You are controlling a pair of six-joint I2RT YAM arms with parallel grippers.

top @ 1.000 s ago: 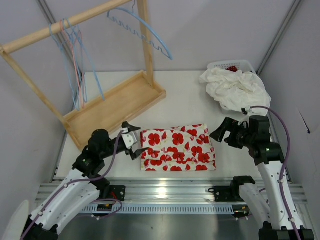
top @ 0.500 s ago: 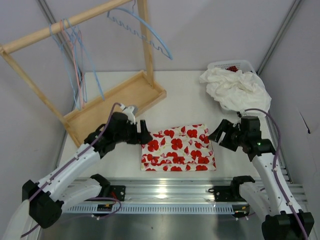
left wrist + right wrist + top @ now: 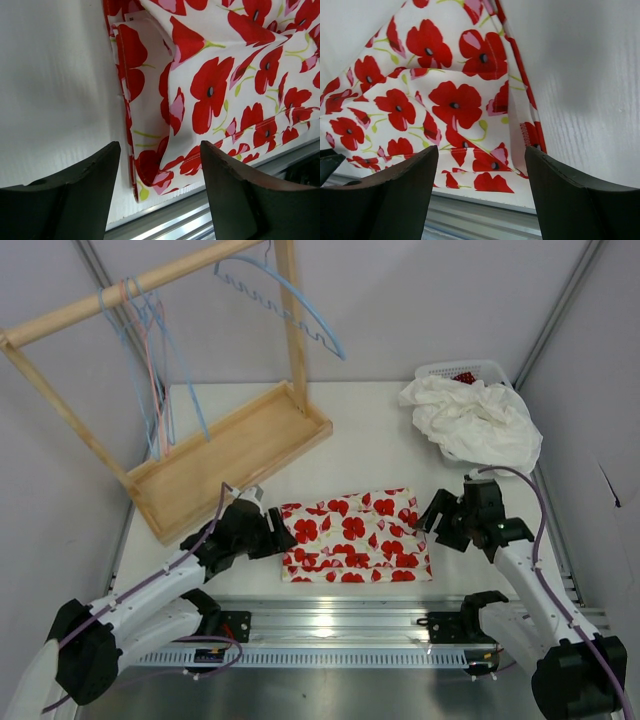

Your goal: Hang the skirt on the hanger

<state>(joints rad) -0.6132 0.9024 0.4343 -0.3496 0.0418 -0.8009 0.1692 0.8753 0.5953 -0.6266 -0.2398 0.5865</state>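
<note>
Saw L gripper spread apart w/ nothing pinched, low over left edge of skirt. Same w/ R gripper at right edge. Found skirt folded flat on table near front, hangers up on wooden rack, well apart.

Pretty bare setup tbh: a white table with a faint wood-grain texture up close, boxed in by plain pale grey walls at the back and both sides. Thin metal posts run up at a slant near the far corners, one on the right and one on the left. A wooden rack with a shallow tray base sits at the table's far left corner, its top bar angled across. Along the near edge there's an aluminium rail, then a dull steel sheet below it. Lighting is soft and even, just a small glare spot on the rail.
</note>
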